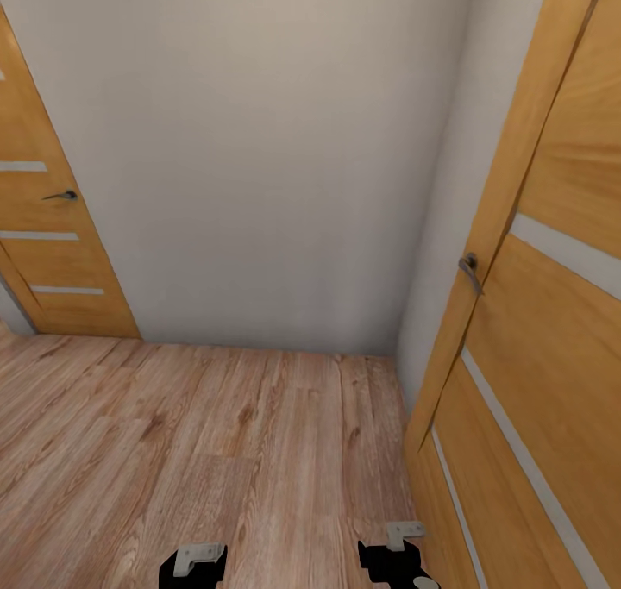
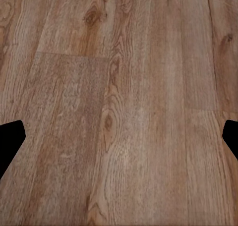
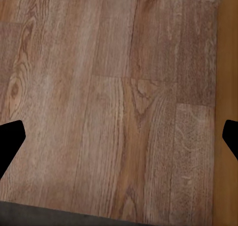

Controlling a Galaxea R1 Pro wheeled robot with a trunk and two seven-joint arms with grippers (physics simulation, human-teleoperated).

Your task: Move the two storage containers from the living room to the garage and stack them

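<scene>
Both pincers, left and right, stand apart and empty over light wood-plank floor. A plain cream wall faces the robot. An orange wooden door stands just right.

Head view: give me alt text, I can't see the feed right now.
A plain cream wall ends a light wood-plank floor, with an orange wooden door with a grey lever handle close on the right and a matching orange door far left. Both grippers hang low, open and empty.

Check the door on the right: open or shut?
Shut. The right door sits closed in line with the wall, its handle at the far end, its leaf running alongside the wood floor.
</scene>
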